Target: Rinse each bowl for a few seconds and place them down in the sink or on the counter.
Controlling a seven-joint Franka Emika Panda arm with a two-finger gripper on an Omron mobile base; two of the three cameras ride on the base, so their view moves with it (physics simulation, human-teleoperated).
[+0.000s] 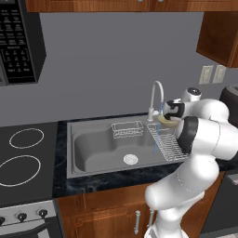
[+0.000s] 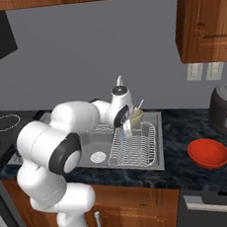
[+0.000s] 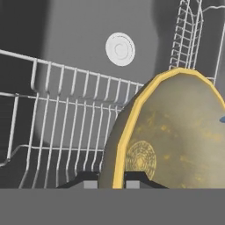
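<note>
My gripper (image 3: 112, 181) is shut on the rim of the tan bowl (image 3: 176, 132), which I hold tilted above the wire rack side of the sink (image 1: 93, 160). In the left base view the tan bowl (image 1: 167, 121) hangs under the curved tap (image 1: 157, 95), and a thin blue stream of water (image 1: 155, 137) falls past it. From the right, the tan bowl (image 2: 135, 116) shows just beyond my gripper (image 2: 127, 124). The red bowl (image 2: 208, 153) rests upright on the dark counter (image 2: 186, 127) right of the sink.
A wire dish rack (image 2: 134, 145) fills the sink's right part, and a small wire basket (image 1: 127, 129) sits at the back of the basin with the drain (image 1: 130, 159). The stovetop (image 1: 23, 158) lies left. A dark toaster (image 2: 226, 108) stands at the counter's far right.
</note>
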